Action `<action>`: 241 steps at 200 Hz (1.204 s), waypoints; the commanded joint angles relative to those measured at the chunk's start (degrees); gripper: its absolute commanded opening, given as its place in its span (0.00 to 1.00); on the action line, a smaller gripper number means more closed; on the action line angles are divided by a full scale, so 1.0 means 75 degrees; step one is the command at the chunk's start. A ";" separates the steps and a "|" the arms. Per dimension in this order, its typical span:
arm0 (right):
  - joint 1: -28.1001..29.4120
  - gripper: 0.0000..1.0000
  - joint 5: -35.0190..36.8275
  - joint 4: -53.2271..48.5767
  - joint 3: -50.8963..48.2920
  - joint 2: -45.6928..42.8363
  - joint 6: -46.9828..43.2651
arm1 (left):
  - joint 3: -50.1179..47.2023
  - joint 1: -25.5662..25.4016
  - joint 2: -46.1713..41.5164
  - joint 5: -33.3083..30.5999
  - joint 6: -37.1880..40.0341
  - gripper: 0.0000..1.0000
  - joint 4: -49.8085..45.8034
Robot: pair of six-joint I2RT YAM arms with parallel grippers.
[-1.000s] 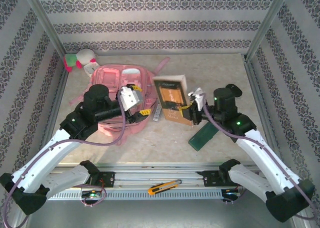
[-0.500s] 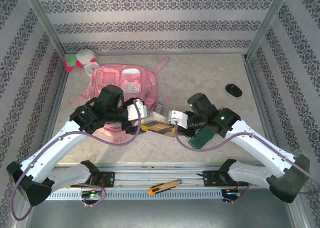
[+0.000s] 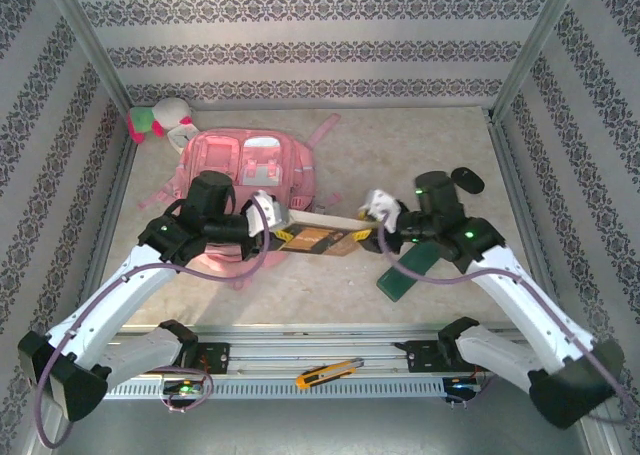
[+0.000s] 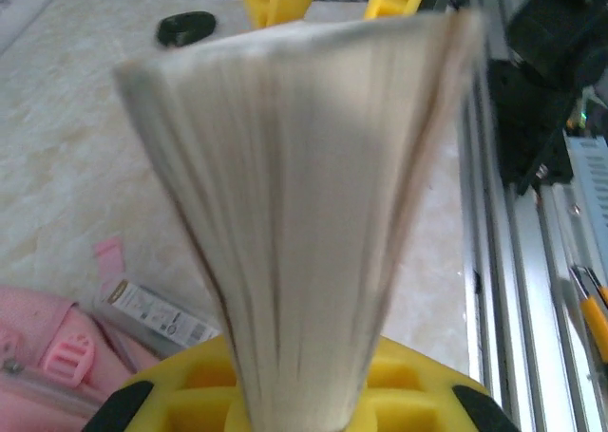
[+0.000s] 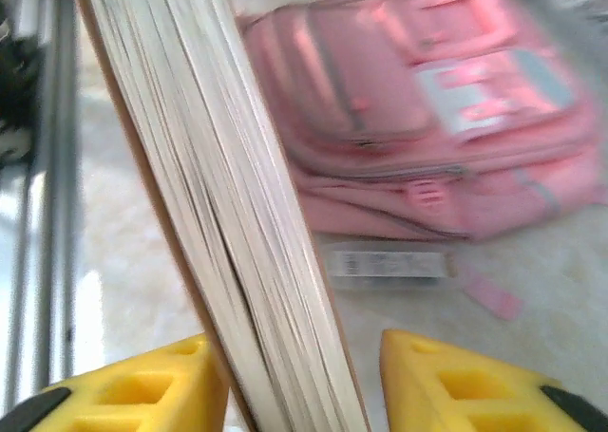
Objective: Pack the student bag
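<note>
Both arms swung inward; one book (image 3: 318, 238) bridges them: left gripper (image 3: 272, 217) pinches it, right gripper (image 3: 377, 218) stands spread, near one student bag (image 3: 250, 157).

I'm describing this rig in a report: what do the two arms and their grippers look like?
Both the left arm and right arm have white lower links, black joint housings with small green lights, and a loose purplish-grey cable. Each wrist carries a white block. The left gripper and right gripper have chunky yellow fingers with moulded recesses.
</note>
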 commanded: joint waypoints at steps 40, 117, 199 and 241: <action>-0.1786 0.59 -0.2906 0.4600 -0.1862 -0.0845 0.4463 | -0.0391 0.0551 -0.0265 0.2386 -0.2957 0.00 0.4269; -0.1607 0.49 -0.4176 0.7996 -0.2235 -0.0432 0.6934 | -0.0434 0.0554 0.0212 0.2682 -0.3604 0.02 0.5238; -0.2771 0.00 -0.2383 0.7071 -0.2761 -0.0660 0.7368 | 0.0019 0.1603 -0.0178 0.0004 0.0234 0.69 0.0759; -0.2760 0.00 -0.0993 0.6809 -0.3554 -0.1344 0.7171 | -0.0182 0.1694 0.0627 -0.3817 0.3762 0.86 -0.1368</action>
